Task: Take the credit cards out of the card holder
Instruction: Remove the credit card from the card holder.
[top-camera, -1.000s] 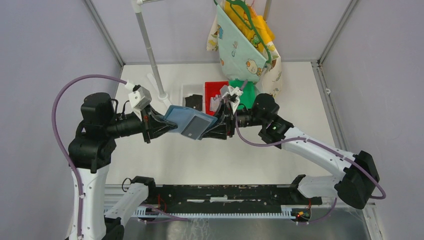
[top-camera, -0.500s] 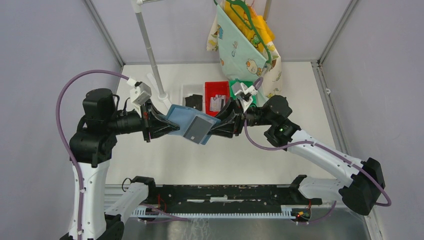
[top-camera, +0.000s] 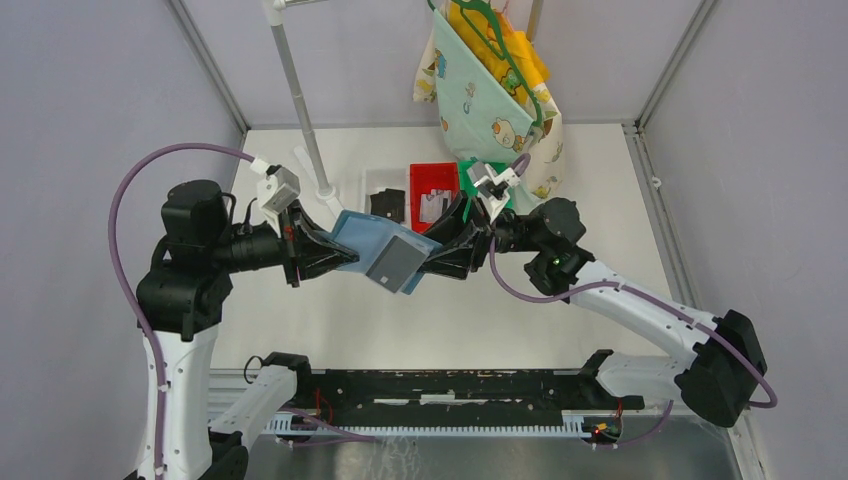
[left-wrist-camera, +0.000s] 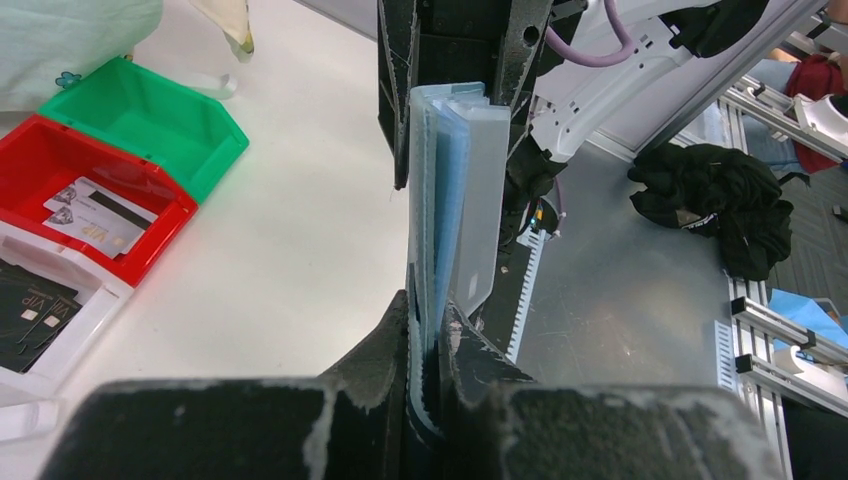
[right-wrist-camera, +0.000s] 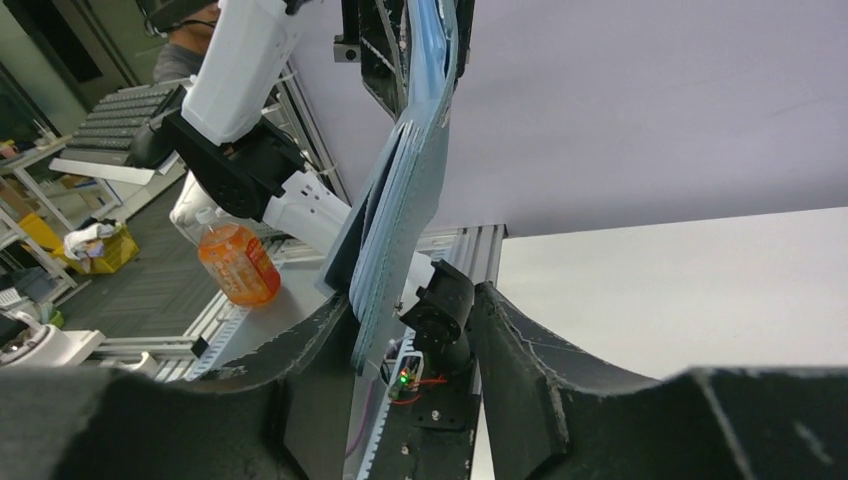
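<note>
White surface, top view: holder raised above it at mid-scene. One end is clamped in the left claw; the right claw, jaws apart, straddles the opposite edge. One grey card shows on the holder's upper face; more cards lie in the red bin behind.
</note>
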